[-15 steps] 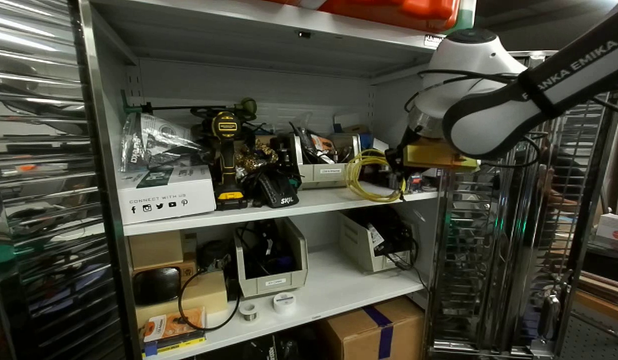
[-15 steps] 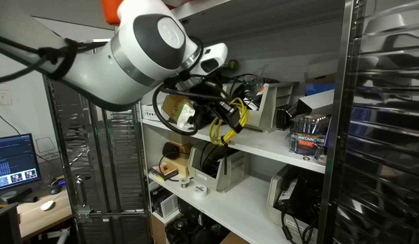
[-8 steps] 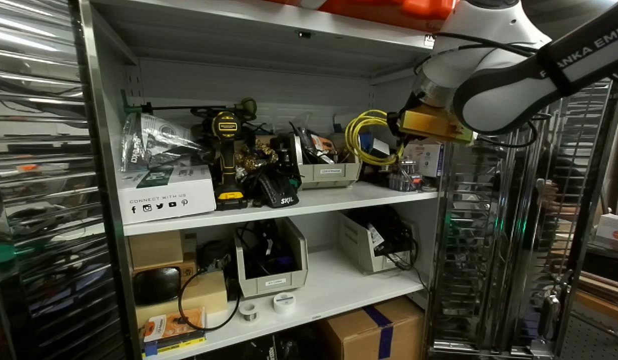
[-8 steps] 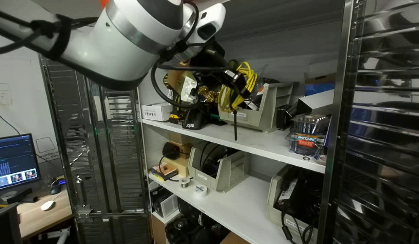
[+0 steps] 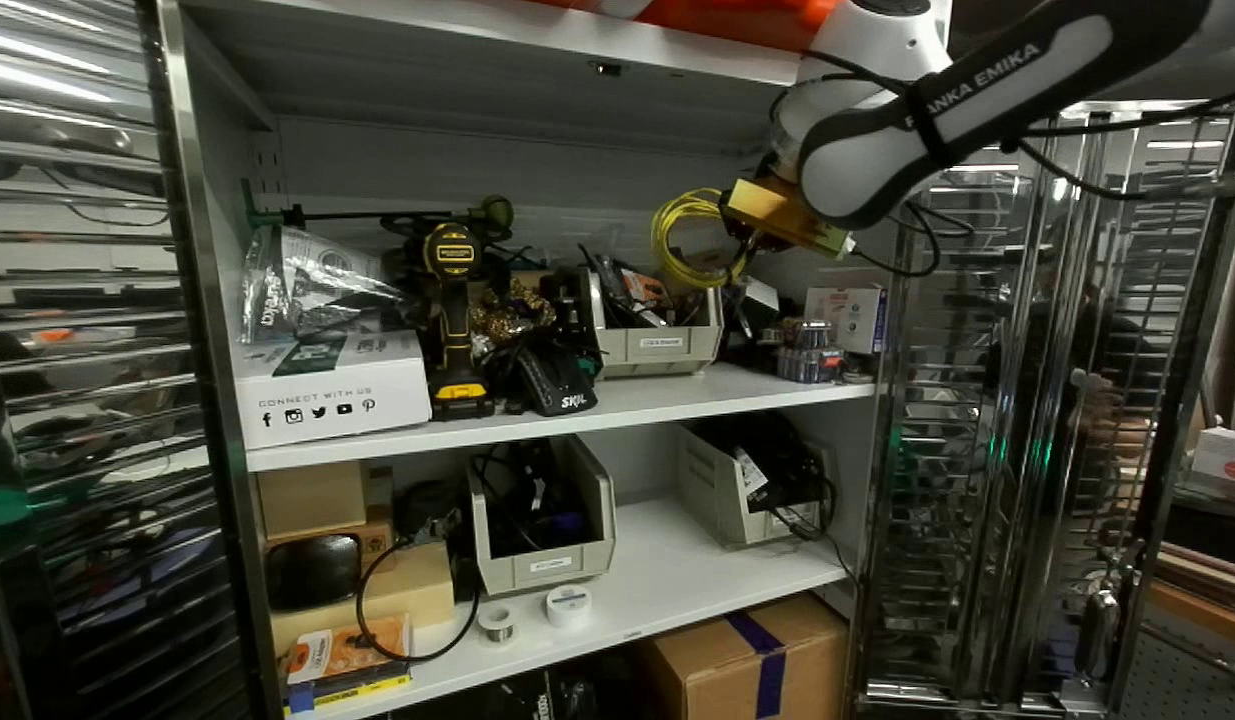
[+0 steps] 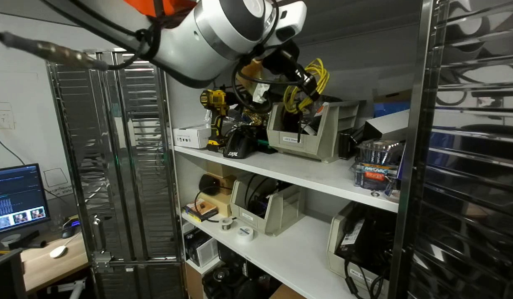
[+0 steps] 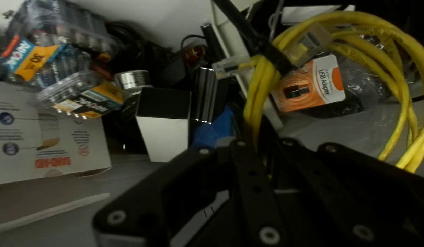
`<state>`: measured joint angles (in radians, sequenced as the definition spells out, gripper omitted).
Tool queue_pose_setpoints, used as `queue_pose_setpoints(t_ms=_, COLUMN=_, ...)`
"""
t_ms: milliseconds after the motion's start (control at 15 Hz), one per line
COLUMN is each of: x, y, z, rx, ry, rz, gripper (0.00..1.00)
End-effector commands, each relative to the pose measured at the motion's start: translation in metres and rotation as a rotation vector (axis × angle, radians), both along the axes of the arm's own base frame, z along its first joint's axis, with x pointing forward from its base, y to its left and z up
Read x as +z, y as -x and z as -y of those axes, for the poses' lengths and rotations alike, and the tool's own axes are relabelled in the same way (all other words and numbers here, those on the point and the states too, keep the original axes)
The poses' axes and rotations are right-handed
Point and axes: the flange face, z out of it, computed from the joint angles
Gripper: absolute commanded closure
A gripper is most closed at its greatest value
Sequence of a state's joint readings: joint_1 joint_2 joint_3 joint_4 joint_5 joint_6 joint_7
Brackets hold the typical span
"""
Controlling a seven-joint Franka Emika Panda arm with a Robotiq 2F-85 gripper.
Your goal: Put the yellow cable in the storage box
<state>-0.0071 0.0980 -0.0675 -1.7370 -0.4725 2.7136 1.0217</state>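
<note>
The yellow cable [image 5: 667,245] is a loose coil bound by a black strap [image 7: 275,58]. It hangs from my gripper [image 7: 255,132], which is shut on its bundled strands; the fingertips are dark in the wrist view. The coil also shows in an exterior view [image 6: 321,77], above and near the front of a grey open storage box [image 6: 283,139] with a white label on the upper shelf. The strap's tail hangs in front of that box's front wall. In the wrist view the box's rim [image 7: 229,37] and an orange USB adapter pack [image 7: 311,85] show beyond the coil.
Battery packs [image 6: 372,170] and a white carton [image 5: 845,318] stand right of the box. A charger [image 5: 552,380], yellow drill [image 5: 452,300] and white box [image 5: 332,390] stand left. More grey bins [image 5: 547,570] are below. The top shelf [image 5: 517,50] overhangs.
My gripper has risen with the coil from shelf height, then moved sideways to the grey labelled box. The coil stays held throughout. The box and other shelf items have not moved.
</note>
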Motion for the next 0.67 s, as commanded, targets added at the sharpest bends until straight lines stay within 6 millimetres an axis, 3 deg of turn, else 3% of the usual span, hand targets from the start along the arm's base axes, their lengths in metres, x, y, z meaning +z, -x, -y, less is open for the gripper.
queue_pose_setpoints(t_ms=0, x=0.025, y=-0.045, z=-0.005, rx=0.015, ry=-0.060, rz=0.011, gripper=0.94)
queue_pose_setpoints(t_ms=267, x=0.020, y=-0.080, z=0.007, rx=-0.023, ry=-0.089, rz=-0.008, gripper=0.94)
queue_pose_setpoints(t_ms=467, x=-0.004, y=-0.104, z=0.012, rx=0.002, ry=-0.133, rz=-0.081, gripper=0.94)
queue_pose_setpoints(t_ms=600, x=-0.010, y=-0.112, z=0.009, rx=0.042, ry=-0.166, rz=-0.103, gripper=0.94)
